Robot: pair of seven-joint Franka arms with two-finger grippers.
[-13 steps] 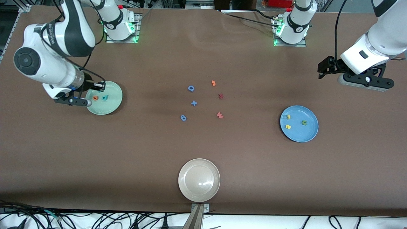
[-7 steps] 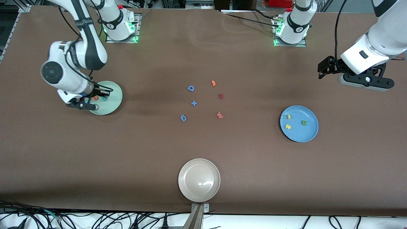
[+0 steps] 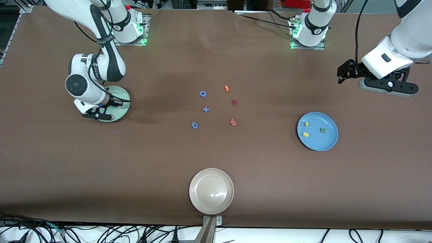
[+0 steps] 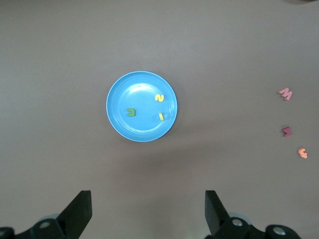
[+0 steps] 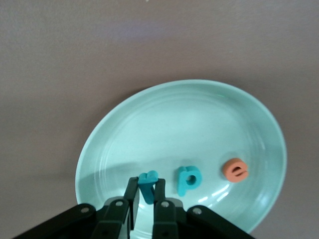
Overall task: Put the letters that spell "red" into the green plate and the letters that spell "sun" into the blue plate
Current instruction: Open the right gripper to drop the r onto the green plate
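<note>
Teal "r" (image 5: pixel 148 185) is pinched upright by the right gripper (image 5: pixel 144 201) over the green plate (image 5: pixel 164 124), low in frame; the left gripper (image 4: pixel 147 211) is spread wide.

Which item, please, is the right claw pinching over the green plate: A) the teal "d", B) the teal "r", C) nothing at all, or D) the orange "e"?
B: in the right wrist view the right claw is shut on the thin teal "r" just above the green plate, while the teal "d" and the orange "e" lie loose on the plate beside it.
</note>
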